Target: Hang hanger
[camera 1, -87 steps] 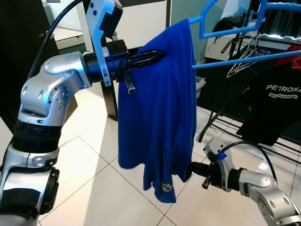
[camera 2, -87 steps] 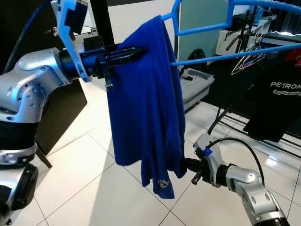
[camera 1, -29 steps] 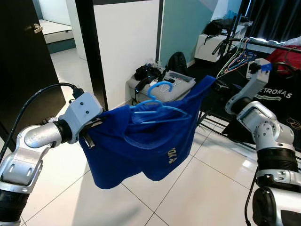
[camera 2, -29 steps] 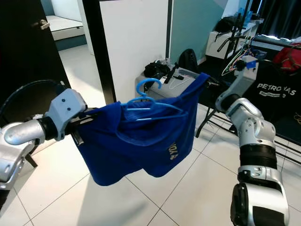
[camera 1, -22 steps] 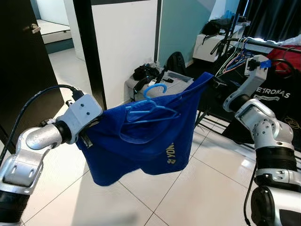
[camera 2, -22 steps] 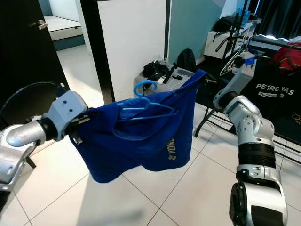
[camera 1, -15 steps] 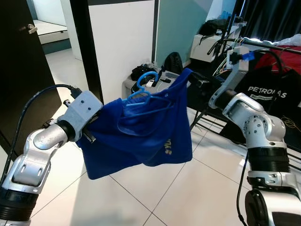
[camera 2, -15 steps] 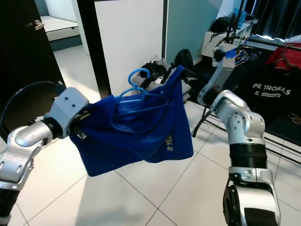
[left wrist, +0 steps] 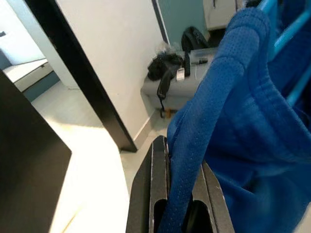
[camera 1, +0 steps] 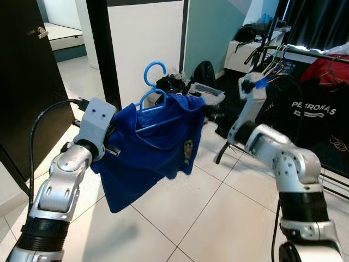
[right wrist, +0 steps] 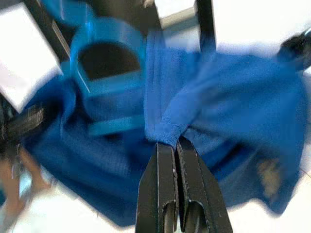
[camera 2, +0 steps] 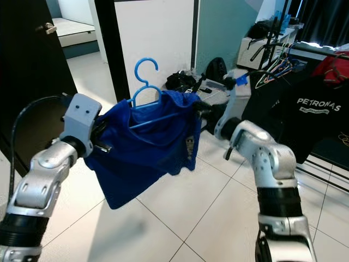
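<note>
A blue garment (camera 1: 150,150) hangs on a blue plastic hanger (camera 1: 154,93) whose hook stands upright above the cloth. The garment is held up between my two arms at chest height. My left gripper (camera 1: 112,146) is shut on the garment's left edge; in the left wrist view the blue hem (left wrist: 209,111) runs out from between the black fingers (left wrist: 158,170). My right gripper (camera 1: 206,111) is shut on the garment's right edge, and the right wrist view shows its fingertips (right wrist: 165,155) pinching a fold of cloth beside the hanger (right wrist: 104,73).
A clothes rack (camera 1: 305,54) with a black printed shirt (camera 1: 313,117) and several hangers stands at the right. A grey box (camera 1: 210,93) with black items sits by the white partition (camera 1: 144,38). A dark door (camera 1: 24,82) is on the left. White floor tiles (camera 1: 218,218) lie below.
My right gripper has swung in toward the left, bringing the garment's right edge closer to the left gripper. The cloth now bunches, and the hanger's hook has risen upright.
</note>
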